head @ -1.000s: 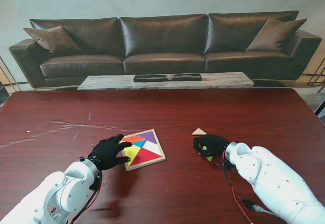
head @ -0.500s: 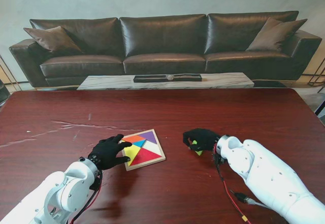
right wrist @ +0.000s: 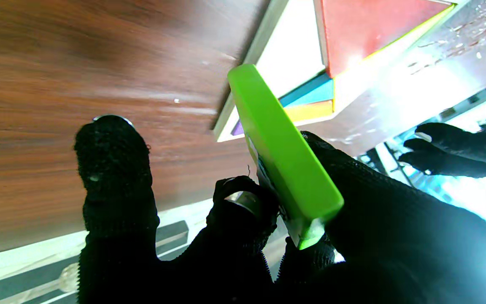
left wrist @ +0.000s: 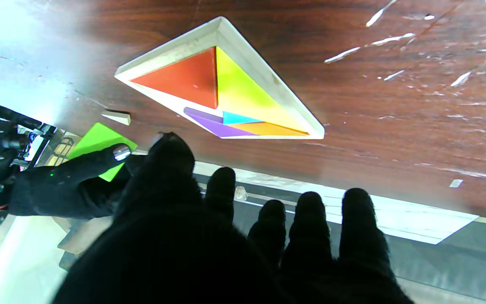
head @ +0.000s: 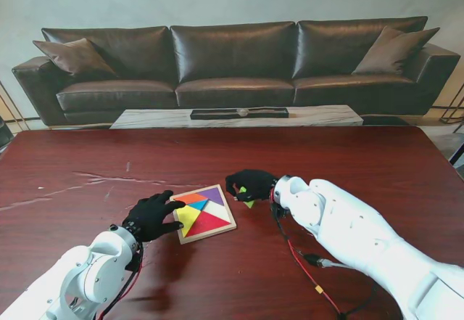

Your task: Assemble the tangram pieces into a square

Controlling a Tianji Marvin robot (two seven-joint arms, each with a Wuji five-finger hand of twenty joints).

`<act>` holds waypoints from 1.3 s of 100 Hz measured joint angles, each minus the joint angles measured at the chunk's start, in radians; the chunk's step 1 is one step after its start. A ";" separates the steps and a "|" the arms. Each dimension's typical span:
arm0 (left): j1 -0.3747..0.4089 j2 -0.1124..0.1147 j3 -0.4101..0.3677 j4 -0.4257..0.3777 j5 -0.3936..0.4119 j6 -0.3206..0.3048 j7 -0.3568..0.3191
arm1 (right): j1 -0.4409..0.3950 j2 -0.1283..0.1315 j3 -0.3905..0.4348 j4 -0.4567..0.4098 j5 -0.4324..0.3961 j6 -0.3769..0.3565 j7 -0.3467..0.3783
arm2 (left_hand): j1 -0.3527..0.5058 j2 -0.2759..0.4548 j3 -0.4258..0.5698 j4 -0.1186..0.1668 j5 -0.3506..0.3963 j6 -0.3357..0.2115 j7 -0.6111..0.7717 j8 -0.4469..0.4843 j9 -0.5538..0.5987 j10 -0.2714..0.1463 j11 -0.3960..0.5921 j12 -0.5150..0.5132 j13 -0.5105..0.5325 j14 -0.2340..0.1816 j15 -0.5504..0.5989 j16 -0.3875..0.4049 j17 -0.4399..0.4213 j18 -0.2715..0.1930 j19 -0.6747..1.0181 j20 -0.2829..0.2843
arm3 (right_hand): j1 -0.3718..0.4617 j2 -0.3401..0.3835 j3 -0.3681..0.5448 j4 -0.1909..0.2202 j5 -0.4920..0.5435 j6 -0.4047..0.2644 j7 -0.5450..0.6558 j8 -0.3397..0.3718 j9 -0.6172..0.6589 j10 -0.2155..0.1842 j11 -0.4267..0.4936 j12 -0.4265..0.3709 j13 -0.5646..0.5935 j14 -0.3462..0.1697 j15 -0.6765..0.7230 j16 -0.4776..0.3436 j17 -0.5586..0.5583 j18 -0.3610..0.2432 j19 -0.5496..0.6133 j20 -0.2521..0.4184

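Dark red-brown glossy wood tabletop [head: 348,167], scuffed with pale scratches left of the tray. Landmark: the shallow square pale-wood puzzle tray [head: 206,213], lying flat and rotated slightly, one side facing away from me.

Inside the tray, flat matte pieces: a red triangle [head: 209,223] in the near-right part, a yellow triangle [head: 188,218] at the left, an orange parallelogram [head: 191,198] and a small blue triangle [head: 198,205] near the middle, a purple piece [head: 212,194] along the far edge. The right-wrist view shows a bare pale patch of tray floor next to the red piece.

Right robot hand [head: 251,184], black knit glove, sits just right of the tray's far right corner, clenched around a thick lime-green flat tangram piece [right wrist: 283,156]. Piece is smooth, with square-cut edges, pinched between thumb and fingers [right wrist: 243,202]. It's seen edge-on in the wrist view, long axis slanting toward the tray's rim; it's held off the tabletop.

Left robot hand [head: 154,216], same black glove, is at the tray's left edge, fingers spread and grasping nothing; fingertips beside the yellow piece, contact unclear.

Small pale wood wedge [left wrist: 116,117] lies on the tabletop beyond the tray, near the green piece.
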 measured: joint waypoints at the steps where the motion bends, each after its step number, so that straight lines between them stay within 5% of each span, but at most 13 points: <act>1: 0.000 0.000 -0.001 0.000 0.000 0.000 0.000 | 0.004 -0.004 -0.005 0.005 0.002 -0.001 -0.001 | 0.000 0.000 0.000 0.000 0.000 0.000 0.000 0.000 0.000 0.000 0.000 0.000 0.000 -0.001 0.000 0.000 0.000 0.000 0.000 0.000 | 0.000 0.000 -0.001 0.000 0.000 0.000 0.000 0.000 0.000 0.000 0.000 0.001 -0.001 0.000 -0.001 0.000 -0.002 0.000 0.000 0.000; 61: 0.017 -0.001 -0.023 0.000 -0.004 0.009 0.008 | 0.104 -0.220 -0.143 0.327 0.127 -0.137 -0.048 | 0.000 0.000 0.000 0.000 0.000 0.000 0.000 0.000 0.000 0.000 0.000 0.000 0.000 -0.004 0.000 0.000 0.000 0.000 0.000 0.000 | 0.011 0.024 -0.042 0.000 -0.027 -0.005 -0.001 -0.022 -0.052 0.008 -0.008 0.014 -0.055 0.013 -0.048 -0.012 -0.102 0.014 -0.006 0.000; 89: 0.016 -0.001 -0.024 0.002 -0.008 0.013 0.004 | 0.111 -0.249 -0.162 0.371 0.141 -0.173 -0.029 | 0.012 0.000 -0.016 0.000 0.000 -0.001 0.000 0.000 0.000 0.000 0.000 0.000 0.000 -0.006 0.000 0.000 0.000 0.000 0.000 0.000 | 0.012 0.032 -0.054 0.000 -0.041 -0.011 0.011 -0.068 -0.093 0.014 -0.009 0.014 -0.089 0.021 -0.081 -0.012 -0.183 0.062 0.005 0.007; 105: 0.016 -0.001 -0.025 0.003 -0.011 0.013 0.006 | 0.117 -0.253 -0.184 0.381 0.130 -0.179 -0.030 | 0.012 0.000 -0.016 0.000 0.000 -0.001 0.000 0.000 0.000 0.000 0.000 0.000 0.000 -0.010 0.000 0.000 0.000 0.000 -0.001 0.000 | 0.012 0.043 -0.058 0.000 -0.054 -0.014 0.022 -0.143 -0.104 0.012 -0.016 0.014 -0.100 0.038 -0.104 -0.012 -0.263 0.099 0.030 0.104; 130: 0.017 -0.002 -0.027 0.004 -0.012 0.012 0.010 | 0.131 -0.266 -0.221 0.408 0.095 -0.188 -0.035 | 0.012 0.000 -0.016 0.000 0.000 -0.001 0.000 0.000 0.000 0.000 0.000 0.000 0.000 -0.011 0.000 0.000 0.000 0.000 -0.007 0.000 | 0.012 0.053 -0.059 0.000 -0.068 -0.028 0.034 -0.245 -0.114 -0.011 -0.018 0.000 -0.118 0.062 -0.130 -0.052 -0.340 0.101 0.043 0.160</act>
